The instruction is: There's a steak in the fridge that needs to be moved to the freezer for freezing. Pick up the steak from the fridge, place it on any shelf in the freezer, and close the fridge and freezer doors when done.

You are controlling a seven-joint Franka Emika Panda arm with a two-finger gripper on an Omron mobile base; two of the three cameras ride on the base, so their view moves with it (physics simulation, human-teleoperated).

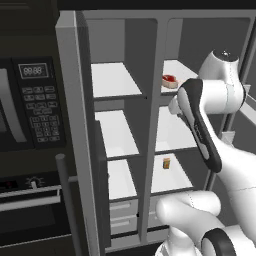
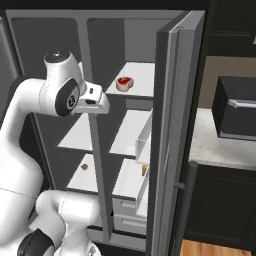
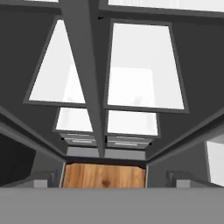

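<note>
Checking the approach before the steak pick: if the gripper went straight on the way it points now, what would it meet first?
The gripper points steeply down past the open compartments. Its line most likely meets the grey divider or the white shelf beside it first; depth is unclear.

Steak (image 1: 169,80): small flat red slab with pale fat rim, lying flat on top white shelf of fridge (image 1: 200,125), toward 1 o'clock in left base view, 12 o'clock in right base view. Fridge: wider right compartment, white shelves, door swung open. Freezer (image 1: 117,130): narrower left compartment, three flat white shelves (image 1: 115,80), drawers below, door open at 9 o'clock edge. Doors (image 2: 172,135): tall matte grey, both standing open.
</note>
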